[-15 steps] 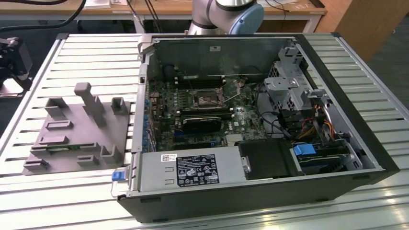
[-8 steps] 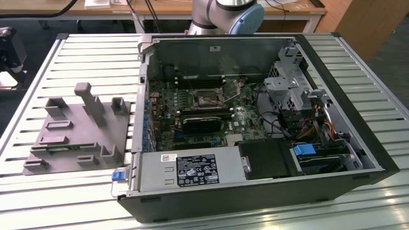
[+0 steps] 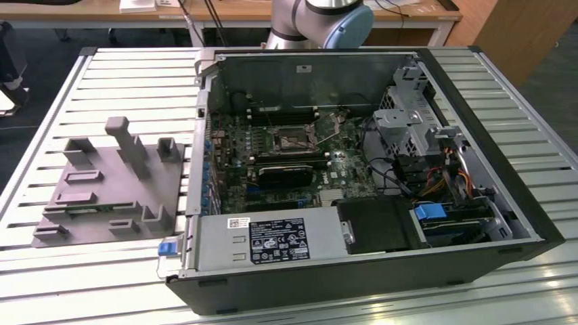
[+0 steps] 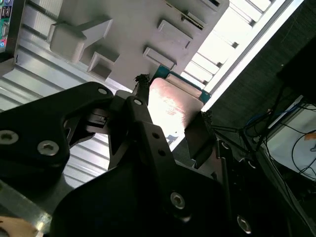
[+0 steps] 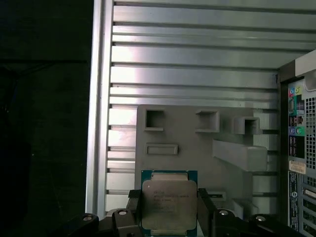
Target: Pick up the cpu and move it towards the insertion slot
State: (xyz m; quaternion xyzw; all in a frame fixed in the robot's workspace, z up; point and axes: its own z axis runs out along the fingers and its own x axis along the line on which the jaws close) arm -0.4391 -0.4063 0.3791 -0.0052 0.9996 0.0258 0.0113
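In the first wrist view my gripper (image 5: 169, 213) is shut on the cpu (image 5: 168, 197), a flat square chip with a silver top and a green rim. A black finger (image 5: 133, 210) presses on each side of it. The chip hangs above the grey fixture plate (image 5: 197, 143). The second wrist view shows the same hold from the side, with the cpu (image 4: 173, 101) clamped in the gripper (image 4: 170, 121). In the exterior view the insertion slot (image 3: 294, 139) sits on the green board inside the open computer case (image 3: 361, 291), a black square with a silver frame.
The grey fixture plate (image 3: 108, 183) with upright blocks lies on the slatted metal table (image 3: 91, 271), on the exterior view's left of the case. Inside the case are a black rectangular block (image 3: 289, 177), a power supply (image 3: 271, 237) and a drive cage (image 3: 415, 128). The arm's base (image 3: 325, 17) stands behind.
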